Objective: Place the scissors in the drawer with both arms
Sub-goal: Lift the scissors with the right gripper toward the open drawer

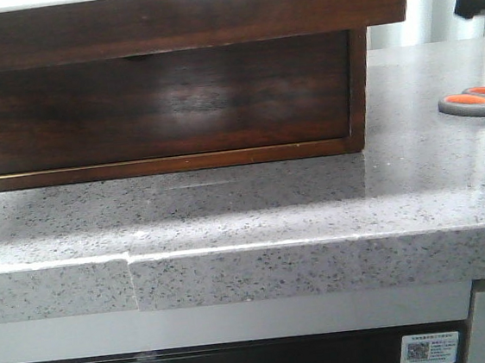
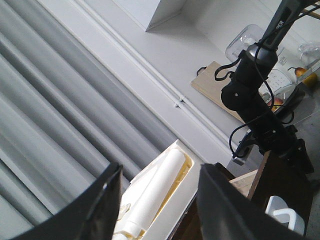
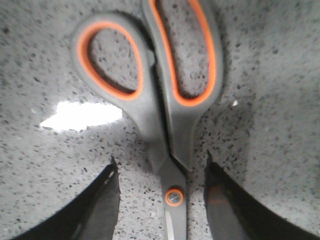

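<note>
The scissors [image 3: 165, 100], grey handles with orange-lined loops, lie flat on the speckled counter; in the front view they show at the far right edge [image 1: 475, 103]. My right gripper [image 3: 162, 200] is open, its fingers [image 3: 97, 210] on either side of the scissors' orange pivot and not touching it. The drawer [image 1: 173, 20], a wide dark reddish-brown front with white above its rim, sticks out at the top of the front view. My left gripper [image 2: 155, 210] is open and empty, held high and facing the window blinds; it does not show in the front view.
The wooden cabinet [image 1: 156, 104] stands on the grey speckled counter [image 1: 245, 207], whose front edge runs across the front view. The left wrist view shows a white tray with a paper roll [image 2: 160, 195], dark wood [image 2: 282, 185] and my right arm [image 2: 250, 95].
</note>
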`<state>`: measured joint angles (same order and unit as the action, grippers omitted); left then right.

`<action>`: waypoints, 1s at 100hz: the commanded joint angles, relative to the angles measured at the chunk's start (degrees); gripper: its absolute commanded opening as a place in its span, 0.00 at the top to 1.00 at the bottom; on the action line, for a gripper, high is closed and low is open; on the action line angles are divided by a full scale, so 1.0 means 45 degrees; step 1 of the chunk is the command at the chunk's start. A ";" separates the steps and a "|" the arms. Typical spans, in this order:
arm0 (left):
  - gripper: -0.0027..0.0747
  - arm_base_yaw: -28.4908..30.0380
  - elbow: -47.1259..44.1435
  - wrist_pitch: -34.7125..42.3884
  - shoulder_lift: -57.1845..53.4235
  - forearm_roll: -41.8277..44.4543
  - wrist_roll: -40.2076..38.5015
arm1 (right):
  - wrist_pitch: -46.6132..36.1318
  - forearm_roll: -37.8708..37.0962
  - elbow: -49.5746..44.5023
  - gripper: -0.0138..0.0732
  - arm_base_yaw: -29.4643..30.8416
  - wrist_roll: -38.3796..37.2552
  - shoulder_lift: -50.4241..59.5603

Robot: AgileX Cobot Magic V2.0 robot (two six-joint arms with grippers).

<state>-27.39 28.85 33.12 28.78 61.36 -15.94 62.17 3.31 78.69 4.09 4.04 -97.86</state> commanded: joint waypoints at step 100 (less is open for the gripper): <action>0.55 -0.0109 0.0425 0.0361 0.0049 -0.0707 -0.0192 | 0.0409 -0.0010 0.0395 0.93 0.0020 0.0535 -0.0109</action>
<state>-27.39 28.85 33.12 28.78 61.36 -15.94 63.91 2.35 79.59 4.09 5.53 -101.66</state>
